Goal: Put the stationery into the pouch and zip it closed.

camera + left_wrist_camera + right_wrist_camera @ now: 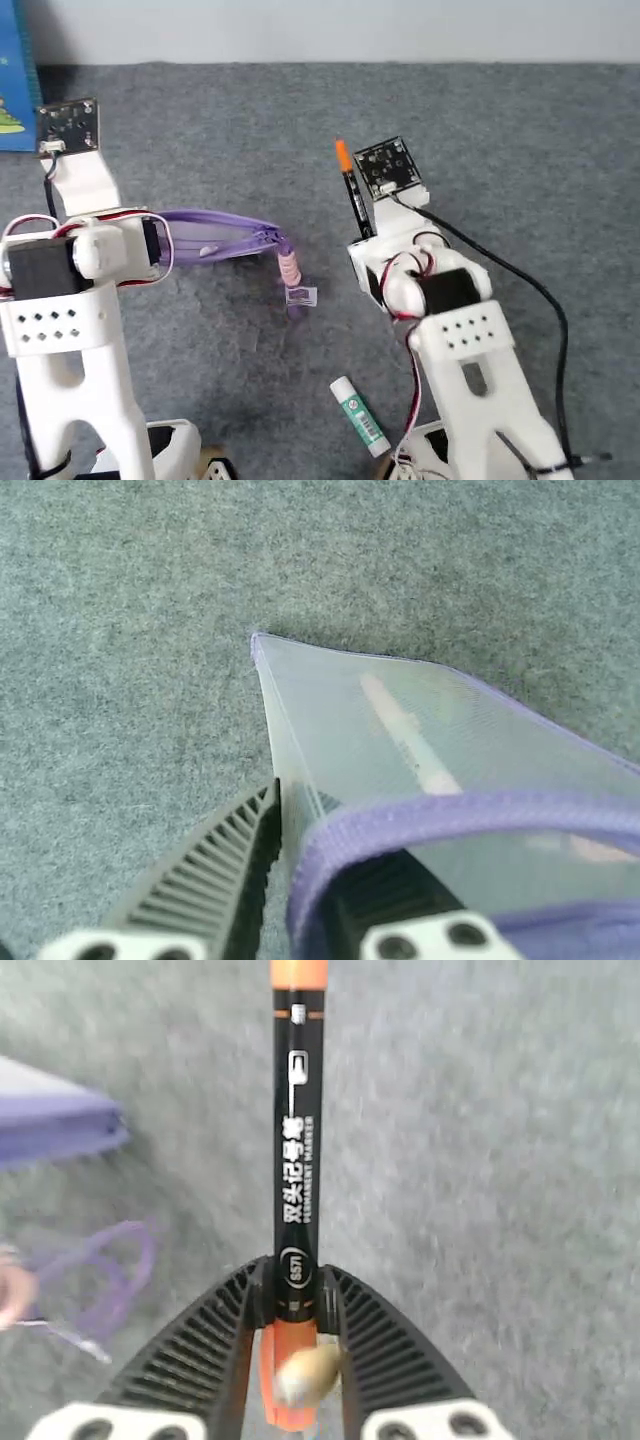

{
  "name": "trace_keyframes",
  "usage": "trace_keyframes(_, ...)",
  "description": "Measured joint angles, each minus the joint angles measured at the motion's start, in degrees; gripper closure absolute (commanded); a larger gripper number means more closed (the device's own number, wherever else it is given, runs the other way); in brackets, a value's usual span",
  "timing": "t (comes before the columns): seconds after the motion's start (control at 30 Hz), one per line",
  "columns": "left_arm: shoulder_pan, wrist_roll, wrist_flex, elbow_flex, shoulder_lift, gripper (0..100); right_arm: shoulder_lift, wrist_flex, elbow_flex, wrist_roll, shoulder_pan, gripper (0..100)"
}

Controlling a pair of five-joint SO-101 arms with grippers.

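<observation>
Gripping the marker [296, 1160] near one orange end, the right gripper [295, 1278] has its jaws closed on the black barrel. The barrel runs straight out past the fingertips to the other orange cap. In the high view the marker sits over the grey carpet [520, 130], off to the side of the pouch [215, 235] and not touching it.

The left gripper [300, 825] has its jaws closed on the purple-trimmed rim of the pouch. One ribbed finger [200, 880] lies outside the clear wall, and the other shows dark behind the purple band. The pouch stretches out from that gripper across the carpet. A pale, slim thing shows through its clear wall, but I cannot tell what it is.

The zip pull [290, 268], with a small clear tag [300, 296], hangs at the end of the pouch nearest the right arm. A glue stick [358, 416] lies on the carpet beside the right arm's base, apart from both grippers.
</observation>
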Motion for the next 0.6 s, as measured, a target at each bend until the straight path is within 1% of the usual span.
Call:
trace_keyframes(0.23,0.0,0.0,0.0,0.0,0.0,99,-6.68,-1.85,0.0,-3.43,-0.88,99.1)
trace_keyframes(0.47,0.0,0.0,0.0,0.0,0.0,99,-7.3,-6.07,0.0,-7.47,-0.88,99.1)
trace_keyframes(0.6,0.0,0.0,0.0,0.0,0.0,99,-7.65,-6.15,-1.67,-9.93,-3.78,99.1)
